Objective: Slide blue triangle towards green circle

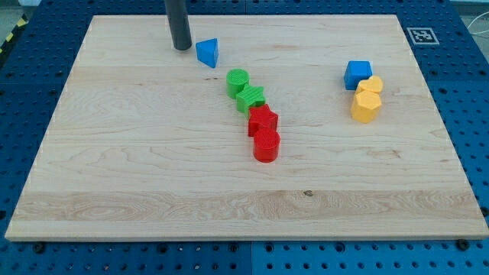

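The blue triangle (208, 52) lies near the view's top, left of centre. The green circle (238, 81) sits just below and to the right of it, a short gap apart. My tip (182, 47) rests on the board just left of the blue triangle, close to it but with a small gap showing. The rod rises straight up out of the view's top.
A green star (250, 98) touches the green circle below it, then a red star (262, 119) and a red cylinder (267, 144) follow in a chain. At the view's right stand a blue cube (357, 74) and two yellow blocks (367, 99). The wooden board (114, 191) ends at blue pegboard.
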Motion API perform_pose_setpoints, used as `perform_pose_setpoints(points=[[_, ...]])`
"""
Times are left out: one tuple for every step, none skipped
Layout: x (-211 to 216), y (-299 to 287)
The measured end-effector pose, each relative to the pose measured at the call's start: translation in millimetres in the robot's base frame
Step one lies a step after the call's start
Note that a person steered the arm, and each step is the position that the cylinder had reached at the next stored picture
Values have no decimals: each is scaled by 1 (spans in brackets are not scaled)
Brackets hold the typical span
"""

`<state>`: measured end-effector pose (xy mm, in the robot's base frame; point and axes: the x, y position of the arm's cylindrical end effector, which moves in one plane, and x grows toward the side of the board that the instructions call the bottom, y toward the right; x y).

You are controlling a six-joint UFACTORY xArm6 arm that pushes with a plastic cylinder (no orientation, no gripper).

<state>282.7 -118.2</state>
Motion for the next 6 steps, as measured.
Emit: perform_pose_setpoints(points=[[9, 7], [14, 37], [14, 62], [20, 63], [44, 56], [68, 55]])
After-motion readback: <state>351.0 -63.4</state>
